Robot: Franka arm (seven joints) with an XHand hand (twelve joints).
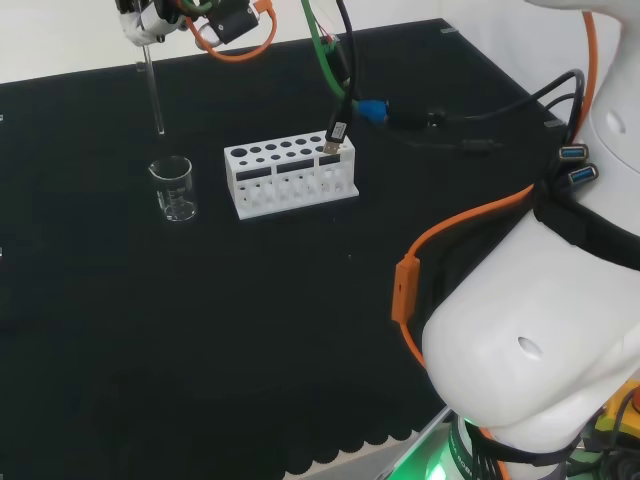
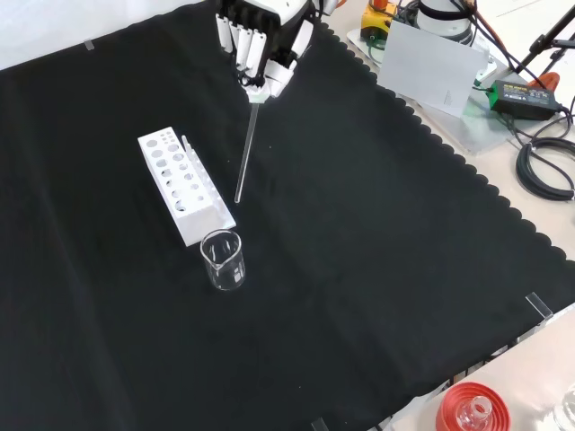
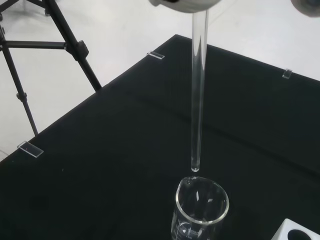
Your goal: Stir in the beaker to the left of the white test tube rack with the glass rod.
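The hand (image 2: 260, 40) pinches the rod (image 2: 245, 153), its tip hanging above the beaker (image 2: 222, 259) beside the rack (image 2: 180, 184), mid-worktop; lowered off-centre, it could strike the rim and tip the beaker

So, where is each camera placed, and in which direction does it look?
Head view: behind and above the arm's base, looking over white arm links at the beaker and rack.
Front view: in front of the arm, looking down on the cloth; the hand enters from the top.
Wrist view: at the wrist, looking down the glass rod.
All three share rod and beaker.
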